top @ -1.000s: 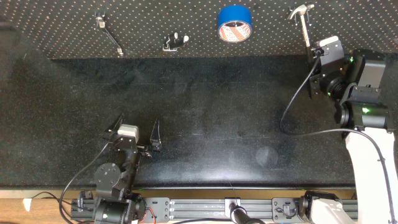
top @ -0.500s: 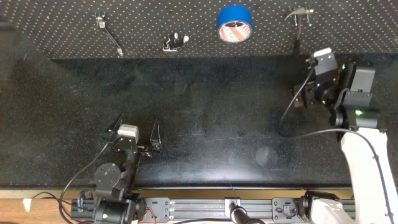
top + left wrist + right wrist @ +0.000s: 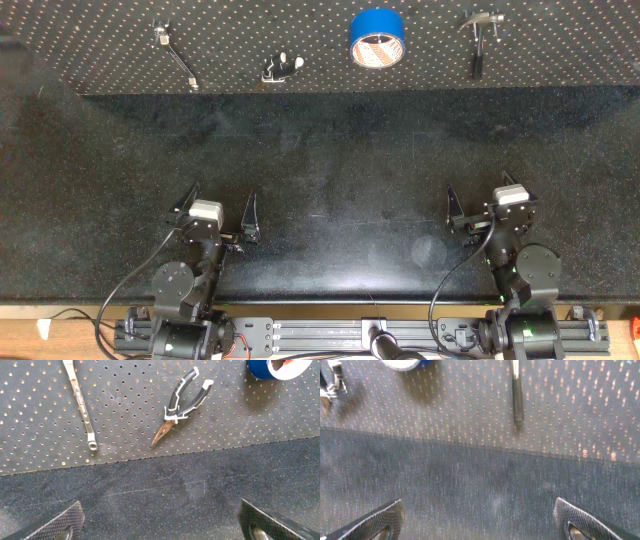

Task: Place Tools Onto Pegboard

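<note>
Already all four tools hang on the pegboard (image 3: 300, 40), which runs along the far edge of the work surface. The hammer (image 3: 479, 45) is farthest toward the right arm's side, head up and dark handle pointing down toward the board's lower edge. Near it, toward the middle, is the roll of blue tape (image 3: 375, 25), flat against the holes. The pliers (image 3: 171, 415) come next, well apart from the tape; they are tilted, with the black and white handles up and the pointed nose down. The wrench (image 3: 80, 402) is last on the left arm's side, a slim metal bar hung at a slant with its ring end lowest. No tool touches another.

In front of the pegboard lies the black mat (image 3: 340, 150) that covers the table. Both arms sit folded low near their bases at its near edge, well apart from the board and from each other. The left gripper (image 3: 219, 205) has its two fingers spread wide with nothing between them, and its wrist camera looks over bare mat toward the wrench and pliers. The right gripper (image 3: 487, 205) is likewise spread wide and holds nothing, facing the hammer's handle and the lower part of the tape.
</note>
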Motion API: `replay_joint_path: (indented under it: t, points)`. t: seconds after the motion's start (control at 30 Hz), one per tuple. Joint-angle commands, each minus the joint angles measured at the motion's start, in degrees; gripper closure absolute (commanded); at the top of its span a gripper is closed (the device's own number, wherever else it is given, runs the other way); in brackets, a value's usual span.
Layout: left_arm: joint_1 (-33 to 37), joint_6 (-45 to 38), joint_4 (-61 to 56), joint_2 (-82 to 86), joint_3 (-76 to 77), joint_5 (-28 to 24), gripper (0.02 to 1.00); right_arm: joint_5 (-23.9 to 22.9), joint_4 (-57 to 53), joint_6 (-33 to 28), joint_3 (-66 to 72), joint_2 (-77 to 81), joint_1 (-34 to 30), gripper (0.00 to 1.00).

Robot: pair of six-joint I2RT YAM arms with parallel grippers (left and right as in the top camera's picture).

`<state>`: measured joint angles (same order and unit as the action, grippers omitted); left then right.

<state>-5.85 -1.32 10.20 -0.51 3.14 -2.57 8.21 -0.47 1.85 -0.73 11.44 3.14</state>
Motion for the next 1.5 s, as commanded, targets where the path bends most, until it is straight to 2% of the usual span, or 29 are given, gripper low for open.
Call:
replay_joint_path:
  t: [0.03,0.2,1.5]
  points:
    - [-0.17,-0.68,0.04,0.33,-0.24,0.44,0.023,-4.28,-3.45,0.9,0.5,-8.33,0.44,0.025]
    - [-0.17,-0.68,0.04,0.33,-0.24,0.44,0.023,-4.79,-3.56,0.92,0.5,-11.41,3.06,0.025]
    - [-0.17,-0.68,0.04,0.33,-0.24,0.44,0.023,-4.79,-3.54,0.92,0.5,-11.39,3.06,0.025]
